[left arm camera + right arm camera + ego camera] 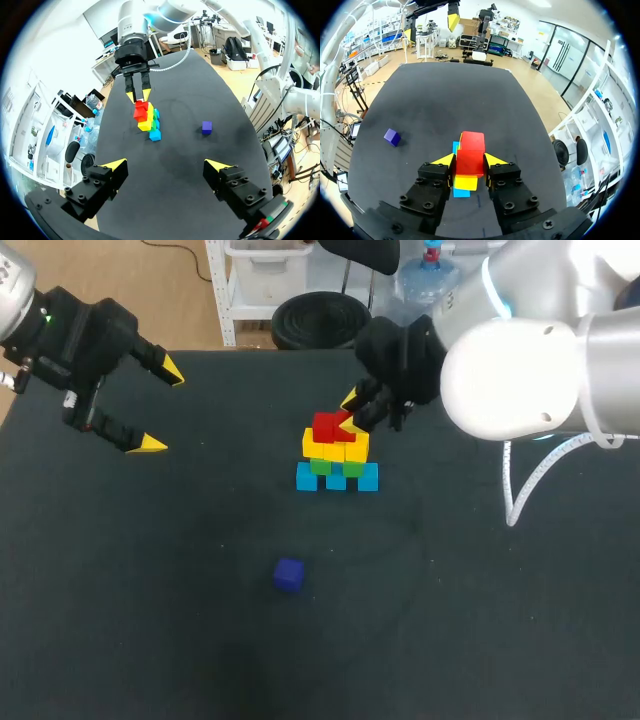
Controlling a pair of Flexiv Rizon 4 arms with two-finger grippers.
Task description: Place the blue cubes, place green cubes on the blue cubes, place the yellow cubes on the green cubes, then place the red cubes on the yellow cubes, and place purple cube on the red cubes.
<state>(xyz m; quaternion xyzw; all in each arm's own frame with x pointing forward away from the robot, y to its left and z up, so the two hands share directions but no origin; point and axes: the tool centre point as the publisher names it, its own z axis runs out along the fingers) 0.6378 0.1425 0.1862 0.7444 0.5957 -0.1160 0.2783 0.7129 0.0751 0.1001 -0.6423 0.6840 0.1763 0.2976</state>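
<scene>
With the right gripper, pinching a red cube above yellow cubes, with a second red cube just ahead and the purple cube farther off beside. With the left gripper, gaping wide, facing the stack well ahead.

head view: right gripper mostly masked by its own black wrist, only the yellow tips show. right arm cut off at the 3 o'clock edge, left arm at 10 o'clock. right wrist view: green cubes fully hidden under the clamped red cube; blue cubes show as slivers only.
</scene>
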